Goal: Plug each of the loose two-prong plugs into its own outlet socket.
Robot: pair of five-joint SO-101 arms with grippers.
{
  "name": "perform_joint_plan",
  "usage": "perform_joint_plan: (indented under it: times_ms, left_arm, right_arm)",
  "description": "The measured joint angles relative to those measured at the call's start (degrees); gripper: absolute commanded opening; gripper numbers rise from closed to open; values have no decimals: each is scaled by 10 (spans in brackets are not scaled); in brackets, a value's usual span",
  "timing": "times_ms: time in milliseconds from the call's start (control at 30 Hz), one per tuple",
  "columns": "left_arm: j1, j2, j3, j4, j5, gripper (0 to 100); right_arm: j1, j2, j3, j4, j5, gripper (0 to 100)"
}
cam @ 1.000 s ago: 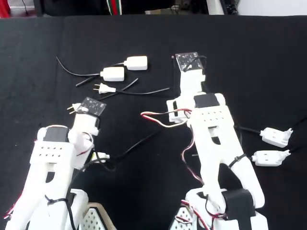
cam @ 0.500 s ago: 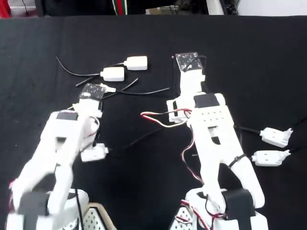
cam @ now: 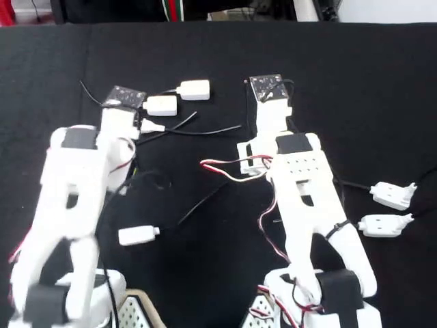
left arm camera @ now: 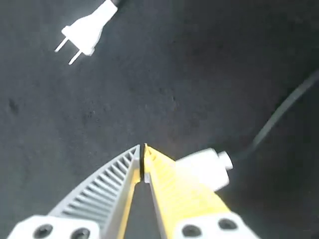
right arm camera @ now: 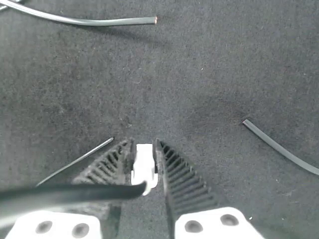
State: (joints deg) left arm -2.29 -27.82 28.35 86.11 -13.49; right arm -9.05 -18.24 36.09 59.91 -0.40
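My left gripper [left arm camera: 142, 160] is shut with nothing between its fingers, and in the high view it [cam: 123, 100] hangs at the back left beside two white sockets [cam: 162, 105] [cam: 194, 89]. A loose white two-prong plug [left arm camera: 87, 32] lies on the black cloth ahead of it, also seen in the high view [cam: 152, 126]. A white corded piece [left arm camera: 209, 167] sits beside the yellow finger; I cannot tell whether they touch. My right gripper [right arm camera: 144, 164] is shut on a small white plug [right arm camera: 144, 169], at the table's middle [cam: 266, 87]. Another white socket [cam: 138, 236] lies near the front.
Two more white sockets [cam: 390, 195] [cam: 382, 224] lie at the right edge on black cords. Loose black cords [cam: 205, 130] cross the cloth between the arms, and a cut cord end [right arm camera: 149, 20] lies ahead of the right gripper. Red and white arm wiring [cam: 232, 171] loops mid-table.
The left arm has swung from the front left out toward the back-left sockets. The white socket near its base now lies uncovered on the cloth. The right arm has kept still.
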Motion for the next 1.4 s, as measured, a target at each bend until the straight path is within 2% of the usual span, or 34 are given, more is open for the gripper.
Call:
perform_joint_plan:
  times_ms: [100,200,367,600,800,933,1100,1400]
  left_arm:
    - [40,-86,11,69,-69,28]
    - [98,-116,62,109,-148,28]
    - [166,-121,183,92,-228,28]
    - [172,-98,268,22,-273,28]
    - [130,41,299,-112,-269,28]
    - [75,158,249,-166,-261,28]
    - [15,240,130,-174,-280,28]
    - [-40,288,0,-176,-336,29]
  right_arm:
    - [0,0,0,0,0,11]
    - [0,0,0,0,0,11]
    - [0,0,0,0,0,11]
    - [0,0,0,0,0,11]
    - [0,0,0,0,0,11]
    - [0,0,0,0,0,11]
    - [0,0,0,0,0,11]
    - [0,0,0,0,0,11]
